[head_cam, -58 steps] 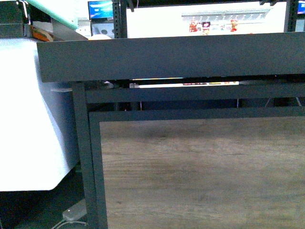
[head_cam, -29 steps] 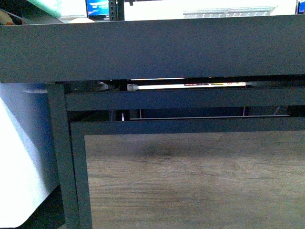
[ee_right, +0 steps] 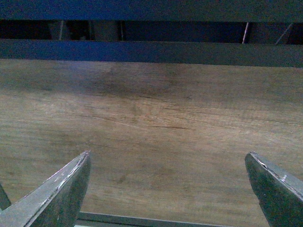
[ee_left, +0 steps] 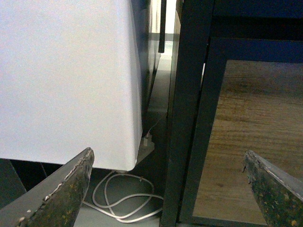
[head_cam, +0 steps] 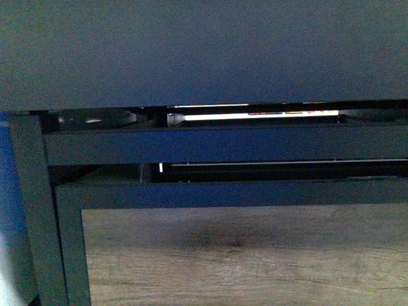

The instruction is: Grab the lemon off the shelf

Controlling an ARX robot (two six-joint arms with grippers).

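**Change, front view:** the shelf (head_cam: 223, 145) stands larger and closer than half a second ago. Its dark tray edge (head_cam: 204, 51) now fills the whole upper part of the frame and covers the bright background that showed above it before. The corner post (head_cam: 29, 210) has slid toward the left border. The wood panel (head_cam: 242, 255) sits lower, with only its top band showing. The white box (head_cam: 9, 255), broad at the left earlier, is down to a dim sliver at that border.

**Slot under the tray edge:** a light strip (head_cam: 255, 115) glows there, just above the cross bar (head_cam: 223, 166).

**Left tool** (ee_left: 166, 153): fingers spread wide, nothing between them. It faces the corner post. The white box stands just beside the post, and a white cable (ee_left: 123, 201) lies looped on the floor (ee_left: 94, 217) below the box.

**Right tool** (ee_right: 168, 153): fingers spread wide, empty. It squarely faces the wood panel, with a dark frame bar above.

**Lemon:** it shows in no view. The tray edge blocks the front view's sight of the tray top, so its place on the shelf cannot be told.
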